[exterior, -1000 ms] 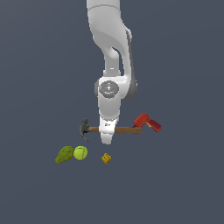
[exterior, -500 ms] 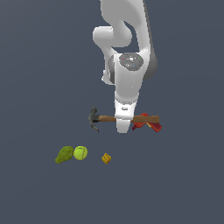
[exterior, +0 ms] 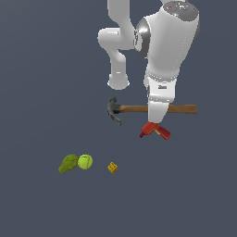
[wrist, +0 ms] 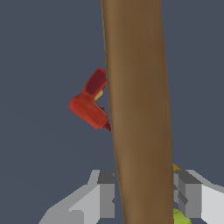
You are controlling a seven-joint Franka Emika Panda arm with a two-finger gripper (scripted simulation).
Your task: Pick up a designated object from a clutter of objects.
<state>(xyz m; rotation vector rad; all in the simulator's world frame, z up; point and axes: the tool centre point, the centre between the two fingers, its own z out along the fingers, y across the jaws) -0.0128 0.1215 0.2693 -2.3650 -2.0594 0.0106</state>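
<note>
Gripper (exterior: 157, 121) clamped on the hammer (exterior: 134, 109), fingers (wrist: 105, 194) pressed on both sides of the brown handle mid-length. Hammer is in the air, roughly level, dark head toward the exterior view's left, handle end sticking out to the right. Red drill (exterior: 155, 131) lies on the floor just below it, partly hidden by the gripper. Pear (exterior: 68, 163) and yellow-green ball (exterior: 85, 161) are touching, well off to the left and nearer. Small yellow cube (exterior: 112, 167) just right of the ball, probably not touching.
</note>
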